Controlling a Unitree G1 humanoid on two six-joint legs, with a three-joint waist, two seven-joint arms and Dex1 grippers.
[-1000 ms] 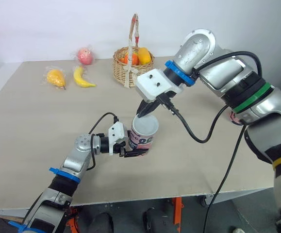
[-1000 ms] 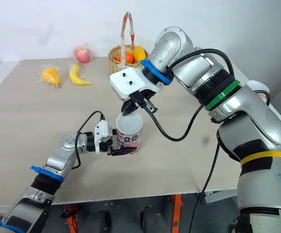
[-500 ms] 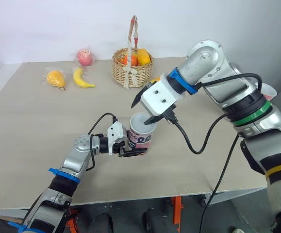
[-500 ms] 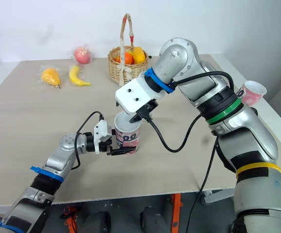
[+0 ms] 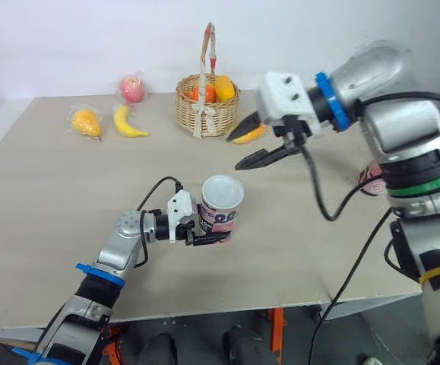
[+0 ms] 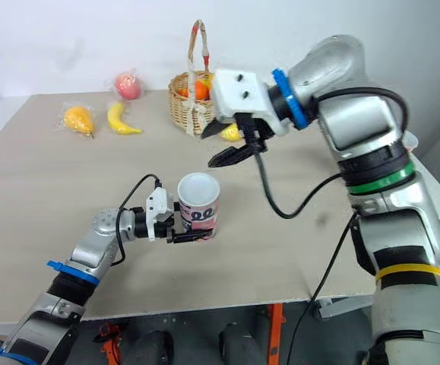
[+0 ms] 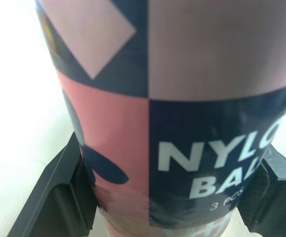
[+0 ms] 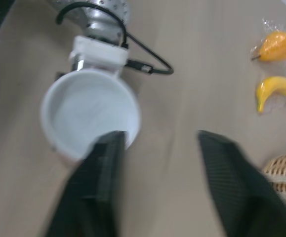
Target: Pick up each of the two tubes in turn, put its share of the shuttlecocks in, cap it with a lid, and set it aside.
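A short pink, navy and white tube point(image 5: 221, 216) stands upright near the table's middle, printed "NYLO… BAL…" in the left wrist view point(image 7: 182, 123). Its top point(image 5: 224, 189) shows as a pale white round face with a rim point(image 8: 89, 114); it looks like a lid. My left gripper point(image 5: 204, 230) is shut on the tube's lower part from the left side. My right gripper point(image 5: 240, 146) hangs open and empty in the air, behind and to the right of the tube. A pink and white object point(image 5: 369, 179) is partly hidden behind my right arm.
A wicker basket point(image 5: 204, 103) of fruit stands at the back, with a yellow fruit point(image 5: 248, 135) beside it. A pear point(image 5: 87, 122), a banana point(image 5: 131, 123) and a pink peach point(image 5: 133, 88) lie at the back left. The table's front edge point(image 5: 227, 310) runs close below my left arm.
My right gripper has lifted off the tube's top and swung up and to the right, toward the basket, and stands open. The tube's top now looks pale and covered. The left gripper keeps its hold.
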